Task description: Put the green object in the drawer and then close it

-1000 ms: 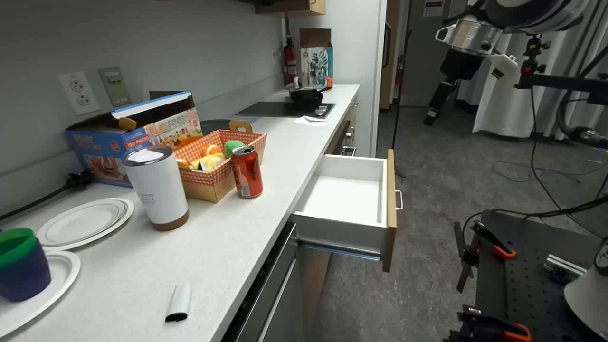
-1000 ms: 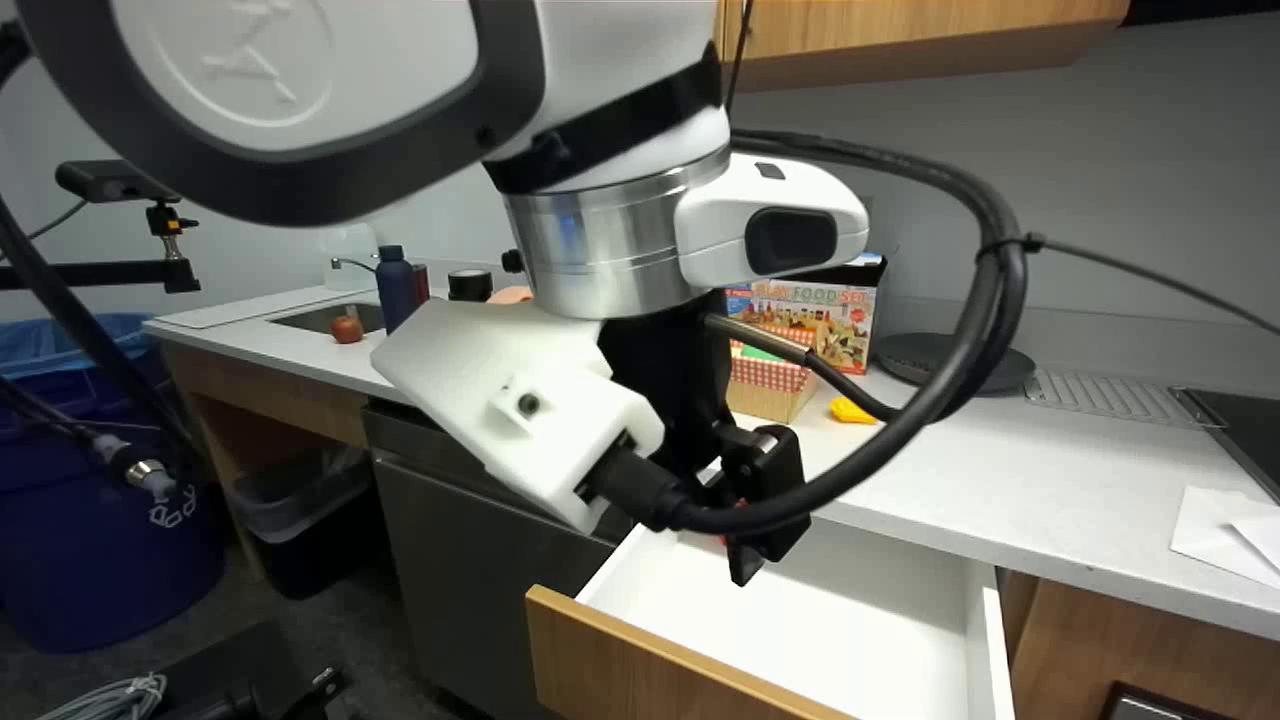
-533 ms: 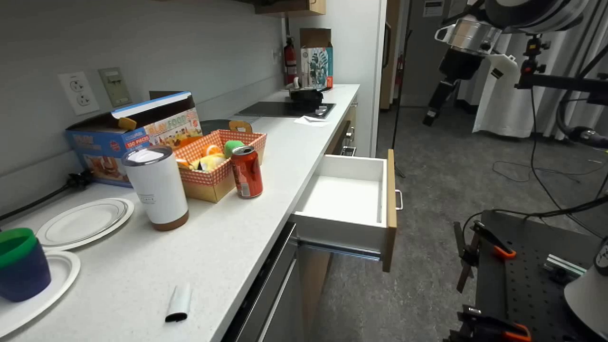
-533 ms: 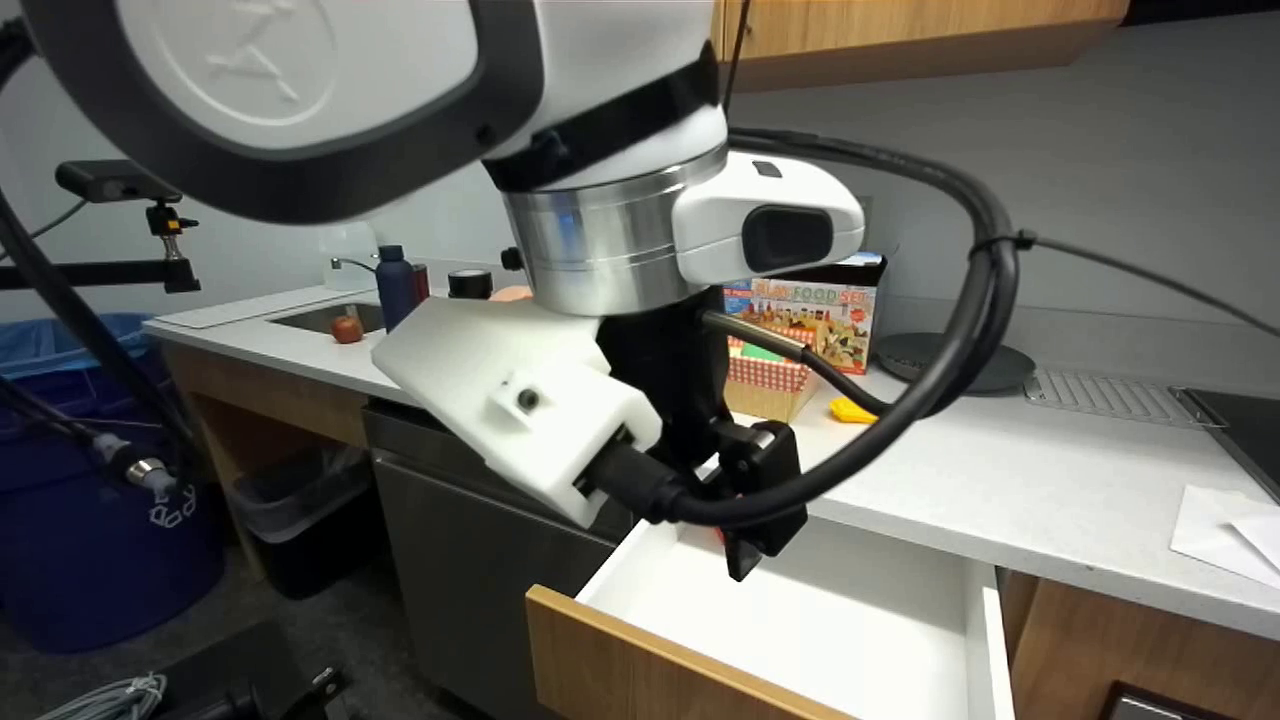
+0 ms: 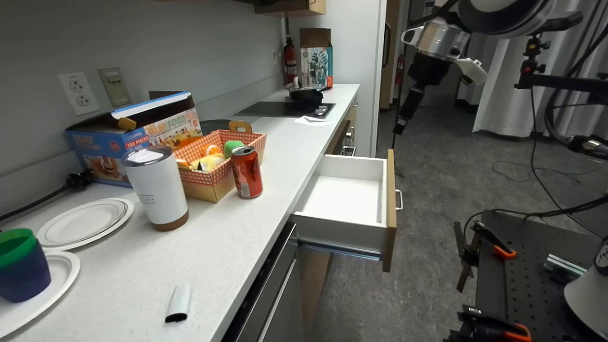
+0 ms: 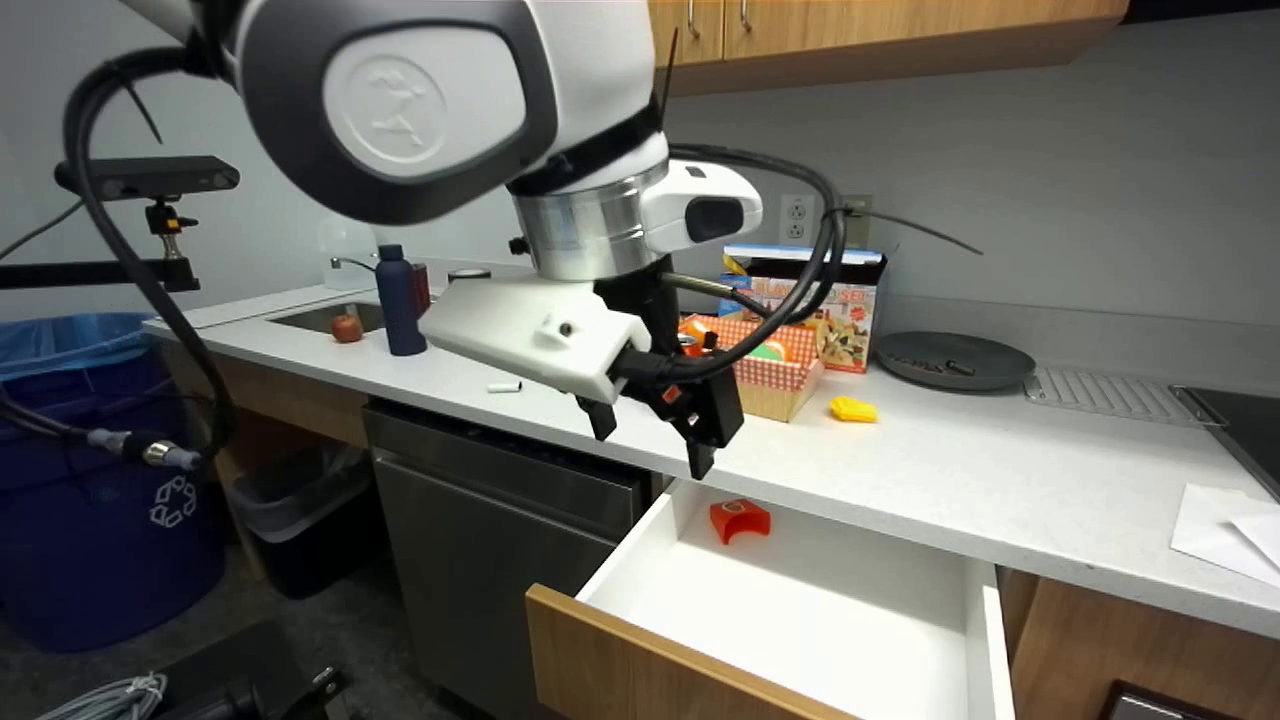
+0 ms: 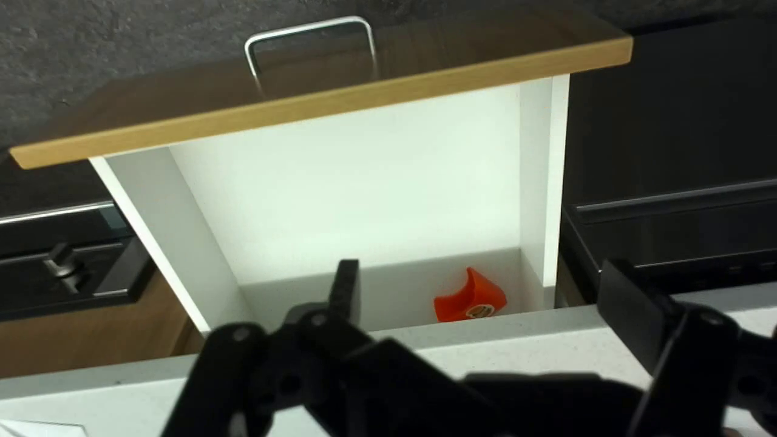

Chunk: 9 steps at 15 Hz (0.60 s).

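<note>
The green object is small, bright green and smoothly rounded, its top showing inside the basket while the red can hides part of its lower edge. It lies past the claw, well apart from it, over on the counter. The claw's jaws stand wide apart and hold nothing. The basket, tan with a red-and-white checked lining, also carries an orange piece and some yellow pieces. Below the claw, the drawer stands pulled out, white inside with a wood-brown front; in it, near a back corner, lies a red curved piece with a pale round mark. Behind the basket, farther from the claw, a play food box gapes open, something yellow at its mouth. Also past the claw, a round dark pan holds small dark bits.
</note>
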Each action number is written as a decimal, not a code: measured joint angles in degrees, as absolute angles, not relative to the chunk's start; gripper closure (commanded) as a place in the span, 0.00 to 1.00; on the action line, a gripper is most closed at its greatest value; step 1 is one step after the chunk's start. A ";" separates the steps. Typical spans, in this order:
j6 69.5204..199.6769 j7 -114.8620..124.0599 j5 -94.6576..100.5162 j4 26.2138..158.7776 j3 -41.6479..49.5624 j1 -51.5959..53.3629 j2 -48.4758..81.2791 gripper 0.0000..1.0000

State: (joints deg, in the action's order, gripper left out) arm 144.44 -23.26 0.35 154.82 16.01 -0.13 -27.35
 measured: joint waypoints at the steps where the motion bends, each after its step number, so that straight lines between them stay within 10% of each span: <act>1: 146.41 -23.60 -0.63 153.69 15.97 1.52 -24.24 0.00; 9: 148.90 -24.54 -2.73 143.75 14.06 4.60 -8.33 0.00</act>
State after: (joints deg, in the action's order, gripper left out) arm 148.90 -24.54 -2.73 143.75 14.06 4.60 -8.33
